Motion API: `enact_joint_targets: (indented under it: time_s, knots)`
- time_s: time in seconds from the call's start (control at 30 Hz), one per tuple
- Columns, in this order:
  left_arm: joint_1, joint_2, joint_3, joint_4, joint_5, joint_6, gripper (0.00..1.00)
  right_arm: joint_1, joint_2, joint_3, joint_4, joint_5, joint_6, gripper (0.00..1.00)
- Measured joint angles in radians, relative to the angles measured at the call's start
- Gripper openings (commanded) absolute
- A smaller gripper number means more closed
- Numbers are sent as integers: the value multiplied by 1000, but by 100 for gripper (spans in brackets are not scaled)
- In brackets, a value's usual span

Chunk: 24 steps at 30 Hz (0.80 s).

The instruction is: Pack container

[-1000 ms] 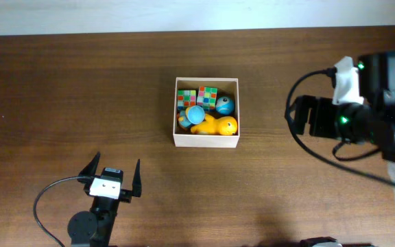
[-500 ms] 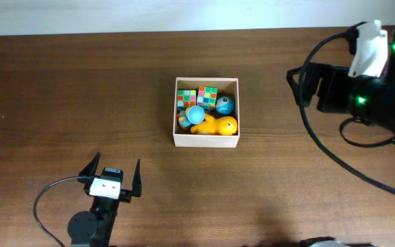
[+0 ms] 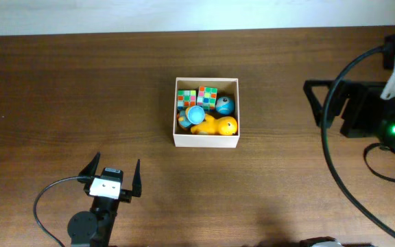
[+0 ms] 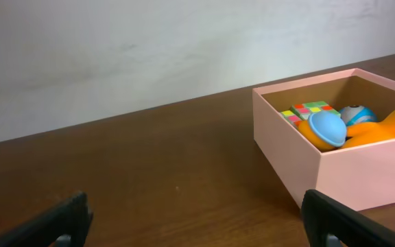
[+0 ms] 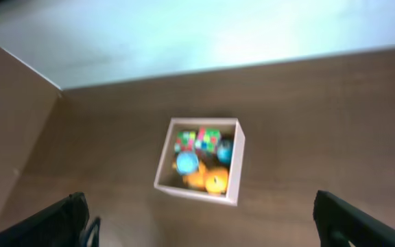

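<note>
- The square cream-walled container (image 3: 206, 140) sits far and right of my left gripper (image 3: 117, 165), whose jaws are wide.
- My right gripper (image 5: 199, 206), also wide and empty, hangs right of it, slightly nearer.

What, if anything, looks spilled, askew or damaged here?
Nothing stands out. The container sits upright on the table, walls intact, with the puzzle cubes, blue ball and yellow duck toy all inside.

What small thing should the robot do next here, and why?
Probably just settle the right pincer at rest. The container already holds the yellow duck, colour cubes and blue balls; I see no toy outside it, and the left pincer and the right are both open and empty.
</note>
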Motion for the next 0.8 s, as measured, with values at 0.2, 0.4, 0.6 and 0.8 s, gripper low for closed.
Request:
enact_joint_targets:
  time_s: [0.2,0.4,0.6,0.8]
  knots:
    - [0,0,-1,0,0,0,99,0,-155,-484,325,0,2,99]
    - [0,0,-1,0,0,3,99,1,-356,-937,638,2,3,99]
    - [0,0,-1,1,0,3,99,-10,-607,-1230,811,18,3,99]
    - [0,0,-1,1,-1,3,99,-16,-821,-1494,1027,98,3,99]
